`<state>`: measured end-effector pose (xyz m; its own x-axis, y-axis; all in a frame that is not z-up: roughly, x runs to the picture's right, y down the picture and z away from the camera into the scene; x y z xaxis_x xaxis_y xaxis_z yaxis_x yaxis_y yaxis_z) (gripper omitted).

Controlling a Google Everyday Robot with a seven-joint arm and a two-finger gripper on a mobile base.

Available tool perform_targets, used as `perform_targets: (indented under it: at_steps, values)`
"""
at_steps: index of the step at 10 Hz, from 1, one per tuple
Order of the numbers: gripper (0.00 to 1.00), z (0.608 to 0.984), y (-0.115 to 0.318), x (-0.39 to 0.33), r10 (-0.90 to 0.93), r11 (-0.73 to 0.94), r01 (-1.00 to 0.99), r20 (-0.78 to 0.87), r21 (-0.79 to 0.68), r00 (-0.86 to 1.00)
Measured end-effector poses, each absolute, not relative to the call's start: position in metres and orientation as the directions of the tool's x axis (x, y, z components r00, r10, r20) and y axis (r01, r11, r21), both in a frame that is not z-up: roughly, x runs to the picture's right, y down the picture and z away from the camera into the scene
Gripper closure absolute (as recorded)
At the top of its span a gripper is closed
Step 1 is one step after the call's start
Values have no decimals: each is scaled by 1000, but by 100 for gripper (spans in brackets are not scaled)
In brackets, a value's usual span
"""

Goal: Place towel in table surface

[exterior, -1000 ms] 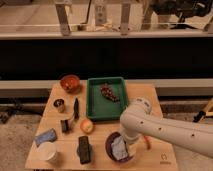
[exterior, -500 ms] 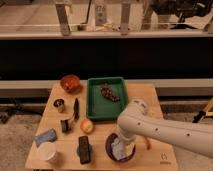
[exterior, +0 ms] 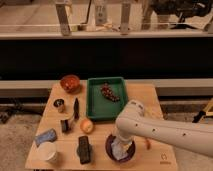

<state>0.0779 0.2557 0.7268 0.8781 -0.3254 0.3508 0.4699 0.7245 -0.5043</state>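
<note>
A pale blue-white towel lies bunched inside a dark purple bowl at the front of the wooden table. My white arm reaches in from the right. The gripper points down into the bowl, right on top of the towel. The wrist hides most of the gripper and part of the towel.
A green tray with a dark bunch sits at the table's middle back. An orange bowl, a small can, an orange fruit, a blue object, a white cup and a dark packet stand on the left.
The arm has swung left and lowered, bringing the gripper down into the purple bowl onto the towel. The other objects have not moved.
</note>
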Motion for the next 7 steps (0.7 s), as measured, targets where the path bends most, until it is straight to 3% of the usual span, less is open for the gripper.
perform_targets:
  at_steps: [7]
  values:
    - [37,766,276,87,-358,706,484,329,-517,874]
